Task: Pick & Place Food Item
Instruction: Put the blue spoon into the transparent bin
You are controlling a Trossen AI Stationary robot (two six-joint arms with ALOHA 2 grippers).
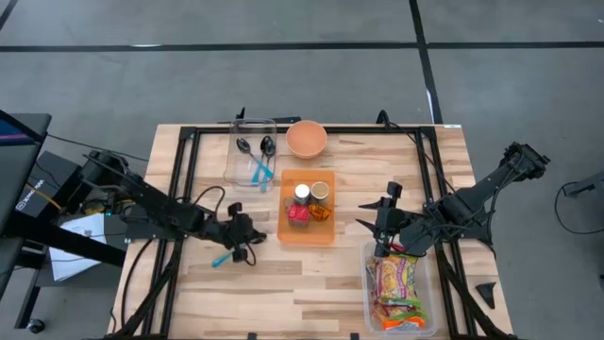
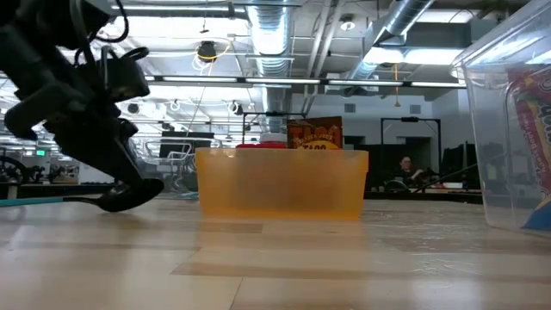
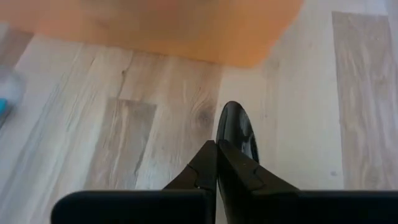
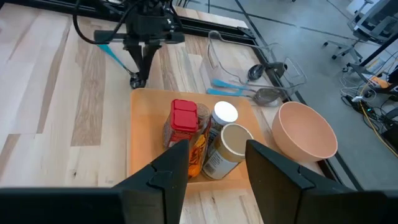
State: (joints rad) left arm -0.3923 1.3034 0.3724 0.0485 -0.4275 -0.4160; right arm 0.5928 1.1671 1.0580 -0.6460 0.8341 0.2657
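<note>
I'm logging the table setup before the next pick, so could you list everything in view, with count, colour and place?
Tray: one, orange, table centre.
Jars and bottles: three or so in the tray, one red-lidded, one white-lidded, one tan-lidded.
Bowl: one, peach, far edge of the table beyond the tray.
Clear utensil bin: one, beside the bowl, holding dark spoons with blue handles.
Clear snack bin: one, near right corner, holding colourful packets.
Spoon: one, dark bowl, blue handle, held low over the table left of the tray.
Person: one, far back in the room.
Left hand: shut on the spoon.
Right hand: between tray and snack bin, fingers apart, holding nothing.
</note>
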